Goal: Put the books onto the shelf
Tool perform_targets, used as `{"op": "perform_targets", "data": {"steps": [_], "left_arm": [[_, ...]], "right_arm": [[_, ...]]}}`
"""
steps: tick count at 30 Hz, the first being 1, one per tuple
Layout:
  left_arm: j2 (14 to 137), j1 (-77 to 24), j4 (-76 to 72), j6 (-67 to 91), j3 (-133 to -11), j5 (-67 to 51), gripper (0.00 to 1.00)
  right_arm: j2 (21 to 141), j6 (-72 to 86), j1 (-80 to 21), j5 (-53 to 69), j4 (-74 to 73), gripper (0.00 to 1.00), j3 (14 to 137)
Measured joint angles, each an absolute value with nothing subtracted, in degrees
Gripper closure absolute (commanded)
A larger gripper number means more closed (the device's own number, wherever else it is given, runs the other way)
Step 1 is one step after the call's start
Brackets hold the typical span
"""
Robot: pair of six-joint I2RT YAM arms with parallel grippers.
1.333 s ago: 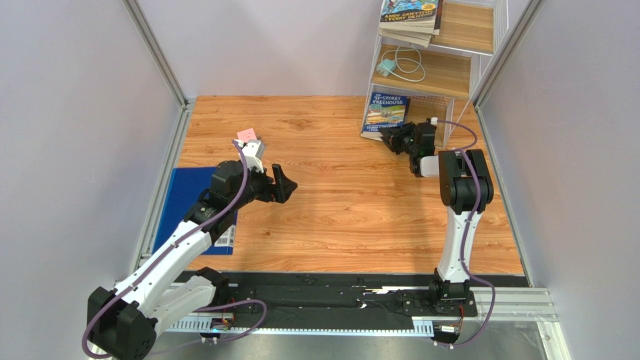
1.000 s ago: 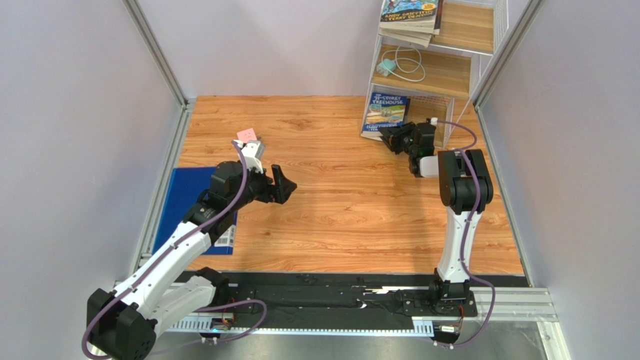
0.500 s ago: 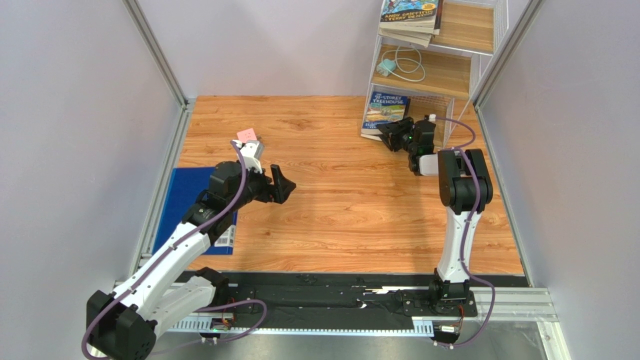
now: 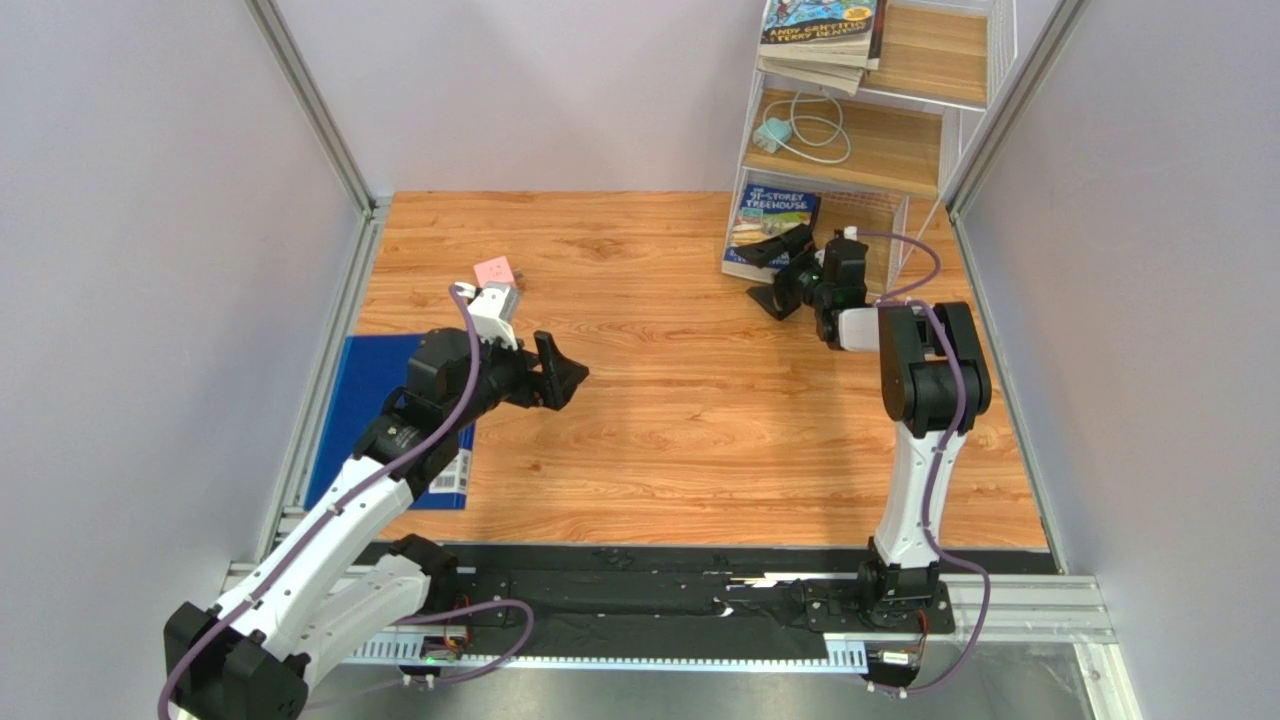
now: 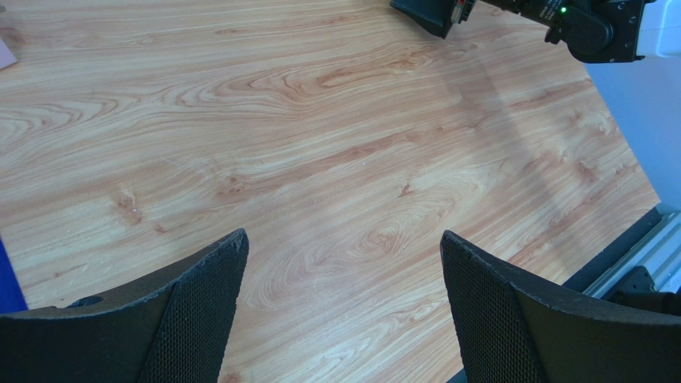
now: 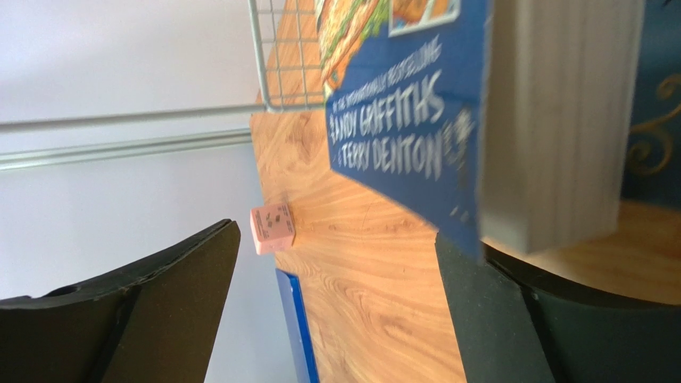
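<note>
the tall white wire-frame shelf (image 4: 902, 150) with light wooden boards stands at the far right corner of the wood-grain bench (image 4: 676, 435). on its top board lies a stack of thin paperbacks (image 4: 819, 38), a colourful cartoon cover uppermost. the middle board carries a coiled white cable (image 4: 804, 128). at the lowest tier a blue cartoon-cover paperback (image 4: 771, 222) stands tilted at the shelf's front left corner, its cover facing the arms. whether its lower edge rests on the bottom board or on the bench i cannot tell.

the right pincer (image 4: 781, 281) sits just in front of that paperback, low over the bench, its jaws spread wide and gripping nothing. in the right wrist view the cover fills the upper right, with the authors' names in pale letters and the cream page edge beside them. the book's lower corner hangs just by one black finger (image 6: 495, 319), and contact cannot be made out.

the left pincer (image 4: 553, 371) hovers over the middle-left of the bench, well apart from the shelf, its jaws wide and gripping nothing. the left wrist view shows wood grain between its two black fingers (image 5: 200, 311).

a small pink block (image 4: 492, 272) lies on the bench just beyond the left arm. a flat blue folder (image 4: 361, 405) lies along the bench's left edge, partly under that arm.
</note>
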State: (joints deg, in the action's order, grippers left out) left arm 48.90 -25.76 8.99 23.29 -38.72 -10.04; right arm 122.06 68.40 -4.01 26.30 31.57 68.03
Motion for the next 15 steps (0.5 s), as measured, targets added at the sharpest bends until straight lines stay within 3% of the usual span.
{"op": "perform_targets", "data": {"steps": [5, 9, 15], "left_arm": [[47.5, -25.8, 9.1, 23.7, -38.7, -10.2, 0.06], [47.0, -25.8, 9.8, 23.8, -38.6, -10.4, 0.00], [50.1, -25.7, 15.3, 24.1, -40.4, -8.0, 0.00]], "right_arm": [[116.2, 66.1, -4.1, 27.1, 27.8, 0.00, 64.2], [107.7, 62.9, -4.1, 26.9, 24.0, 0.00, 57.6], [93.4, 53.8, -4.1, 24.6, 14.9, 0.00, 47.1]]}}
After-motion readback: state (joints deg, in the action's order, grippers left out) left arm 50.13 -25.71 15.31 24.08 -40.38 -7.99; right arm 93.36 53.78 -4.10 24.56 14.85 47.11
